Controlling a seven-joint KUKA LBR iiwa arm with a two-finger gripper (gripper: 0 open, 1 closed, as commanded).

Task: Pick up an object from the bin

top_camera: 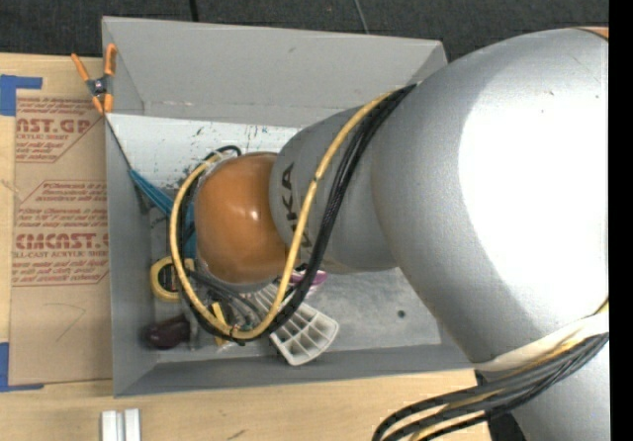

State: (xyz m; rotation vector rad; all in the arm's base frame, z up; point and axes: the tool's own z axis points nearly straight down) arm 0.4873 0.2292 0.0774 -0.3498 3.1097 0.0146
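Observation:
A dark part of my gripper [220, 303] shows below the arm's orange cover, low in the bin's left half. Just to its right, a white ribbed plastic piece [305, 335] lies against the bin's front wall. A dark maroon rounded thing [166, 332] sits in the front left corner, to the gripper's left. A yellow ring-shaped thing [162, 277] lies beside the left wall, partly hidden by cables. Whatever lies directly under the gripper is hidden.
A teal-blue thing [148, 194] lies by the left wall further back. A pink sliver [316, 278] peeks out under the arm. The arm covers the bin's middle and right, with yellow and black cables looping round the orange cover.

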